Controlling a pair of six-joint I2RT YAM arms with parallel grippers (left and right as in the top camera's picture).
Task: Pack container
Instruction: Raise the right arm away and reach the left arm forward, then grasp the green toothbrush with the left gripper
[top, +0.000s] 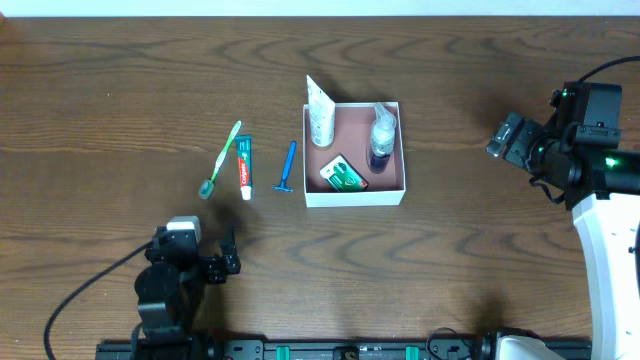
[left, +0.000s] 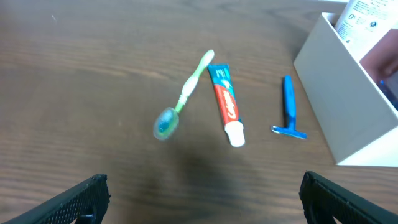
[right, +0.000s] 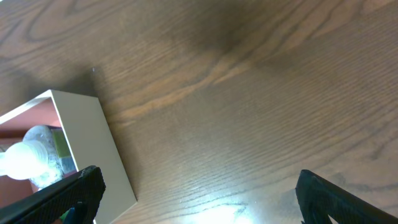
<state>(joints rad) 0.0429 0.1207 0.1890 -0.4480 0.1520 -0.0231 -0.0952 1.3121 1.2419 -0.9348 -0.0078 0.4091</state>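
The container is a square white box with a pinkish inside, at the table's middle. It holds a white tube, a clear spray bottle and a green-and-white packet. To its left lie a blue razor, a red toothpaste tube and a green toothbrush; they also show in the left wrist view: razor, toothpaste, toothbrush. My left gripper is open and empty, below them. My right gripper is open and empty, right of the container.
The dark wooden table runs across the whole view. The right arm's white forearm is at the right edge. The left arm's cable trails at the front left.
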